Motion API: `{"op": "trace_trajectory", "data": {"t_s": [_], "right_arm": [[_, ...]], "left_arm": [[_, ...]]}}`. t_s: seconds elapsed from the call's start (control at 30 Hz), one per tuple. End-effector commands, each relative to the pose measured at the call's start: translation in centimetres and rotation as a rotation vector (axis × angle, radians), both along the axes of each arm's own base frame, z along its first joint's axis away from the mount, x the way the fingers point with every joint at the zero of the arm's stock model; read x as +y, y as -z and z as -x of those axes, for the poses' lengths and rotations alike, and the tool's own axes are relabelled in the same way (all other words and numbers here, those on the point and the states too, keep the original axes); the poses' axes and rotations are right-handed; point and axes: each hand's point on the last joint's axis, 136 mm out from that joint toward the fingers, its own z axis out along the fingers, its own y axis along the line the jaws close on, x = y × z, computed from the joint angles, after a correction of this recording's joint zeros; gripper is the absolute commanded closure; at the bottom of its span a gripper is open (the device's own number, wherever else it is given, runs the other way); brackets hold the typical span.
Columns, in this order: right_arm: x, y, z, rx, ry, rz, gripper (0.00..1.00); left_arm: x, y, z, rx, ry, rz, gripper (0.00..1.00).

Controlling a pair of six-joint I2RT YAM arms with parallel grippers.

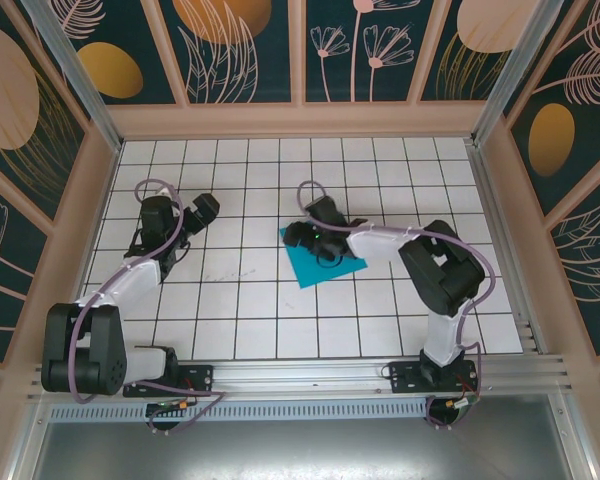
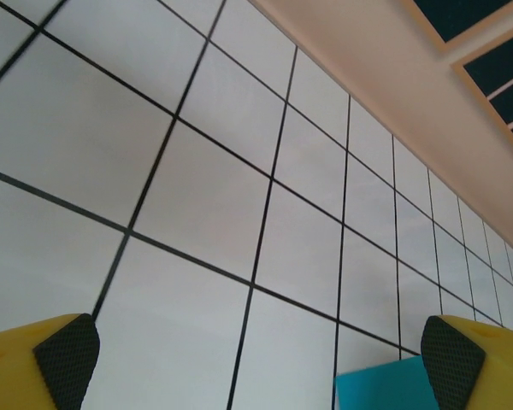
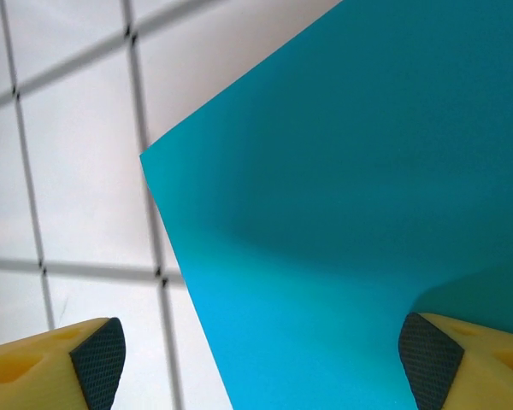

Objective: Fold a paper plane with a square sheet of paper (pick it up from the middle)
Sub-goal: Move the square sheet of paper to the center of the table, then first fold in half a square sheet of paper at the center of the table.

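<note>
Both my grippers gape wide above the white gridded table (image 1: 230,320), holding nothing
The square sheet of paper (image 1: 315,270) lies near the table's middle. My right gripper (image 3: 261,359) straddles its edge by a corner, one pad over paper, one over tile. My left gripper (image 2: 256,359) hovers over bare tiles, well apart

White gridded table (image 1: 230,300) enclosed by floral-patterned walls (image 1: 240,50).

the teal square sheet of paper (image 1: 315,270) lies unfolded, turned cornerwise, on the gridded table (image 1: 230,300).
</note>
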Motion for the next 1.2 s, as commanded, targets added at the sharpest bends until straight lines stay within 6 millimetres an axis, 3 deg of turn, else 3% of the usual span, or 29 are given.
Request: {"op": "trace_trajectory", "data": {"t_s": [0.0,0.1,0.17,0.43,0.57,0.77,1.07,1.17], "right_arm": [[-1.6,2.1,3.6,0.173,0.048,0.062,0.13],[-1.2,-1.3,1.3,0.077,0.035,0.047,0.11],[-1.4,-2.5,-0.1,0.029,0.018,0.039,0.11],[-4.7,-0.8,-5.5,0.026,0.077,0.078,0.14],[-5.2,0.5,-6.5,0.056,0.072,0.109,0.15],[-6.8,2.5,-5.5,0.116,0.088,0.180,0.15],[-14.4,4.1,0.9,0.188,0.230,0.380,0.16],[-15.8,3.0,1.0,0.142,0.226,0.438,0.16]], "left_arm": [[-1.6,-0.1,0.4,-0.008,0.037,0.035,0.01],[-2.8,0.3,0.7,0.006,0.061,0.050,0.02],[-3.5,0.5,1.0,0.012,0.072,0.066,0.01],[-4.6,1.3,2.5,0.034,0.082,0.112,0.02],[-4.8,1.3,2.6,0.039,0.086,0.112,0.01],[-5.1,1.4,2.8,0.047,0.092,0.120,0.01],[-6.0,2.3,3.2,0.081,0.113,0.144,0.02],[-6.3,2.7,3.5,0.092,0.117,0.155,0.01]]}}
